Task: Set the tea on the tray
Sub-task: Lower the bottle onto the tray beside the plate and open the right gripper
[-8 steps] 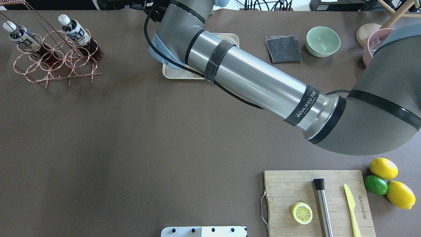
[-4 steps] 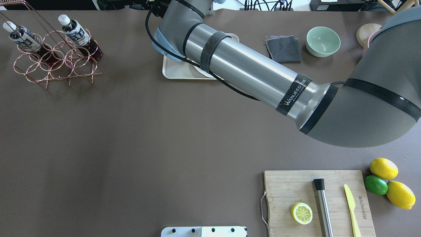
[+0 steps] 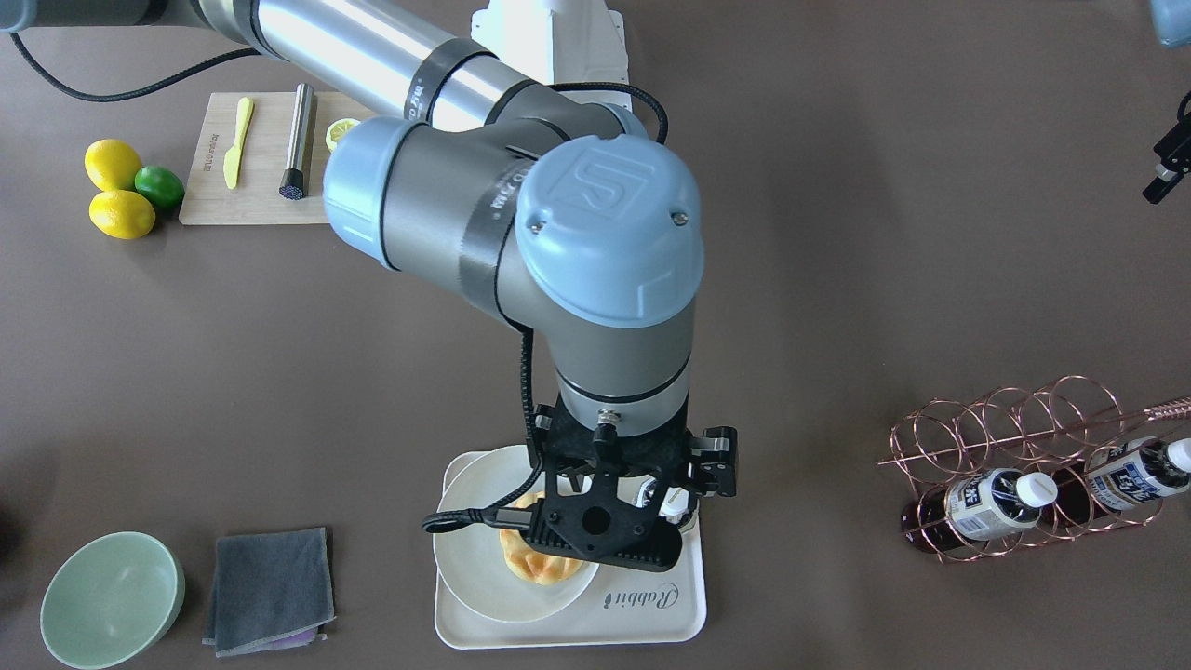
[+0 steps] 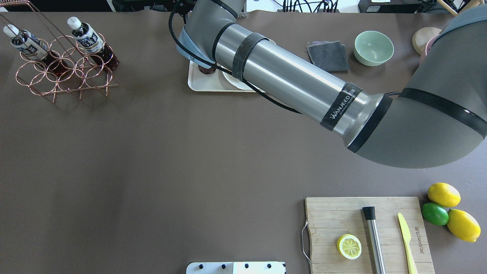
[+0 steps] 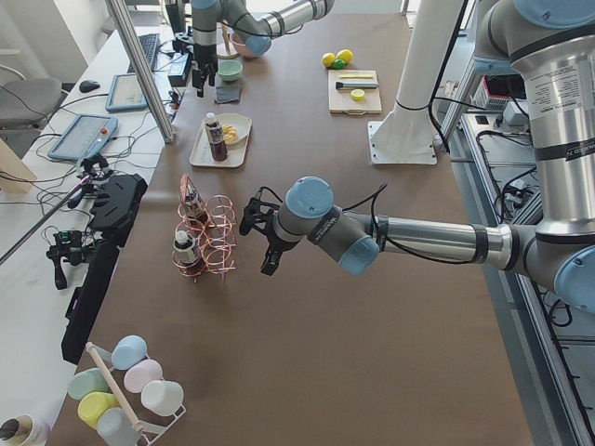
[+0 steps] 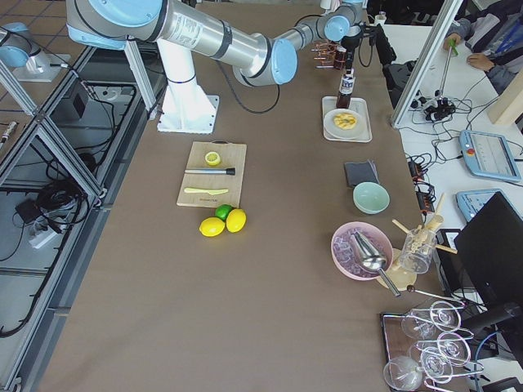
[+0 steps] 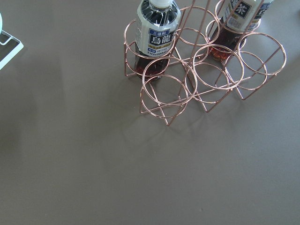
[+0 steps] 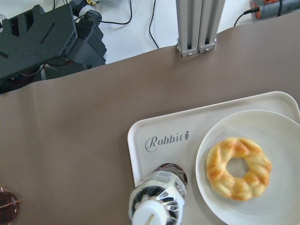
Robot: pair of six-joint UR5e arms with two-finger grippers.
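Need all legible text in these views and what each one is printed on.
"Rabbit": tray.
"WANJEED": strap on the right arm.
"SUNTORY", below large characters: racked bottle, on its label.
Cutting board imprint: too small to read.

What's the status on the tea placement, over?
Right pincer above tea, open; left pincer near rack, unreadable. Tea upright on tray, beside plate with doughnut. Only the plate close by.
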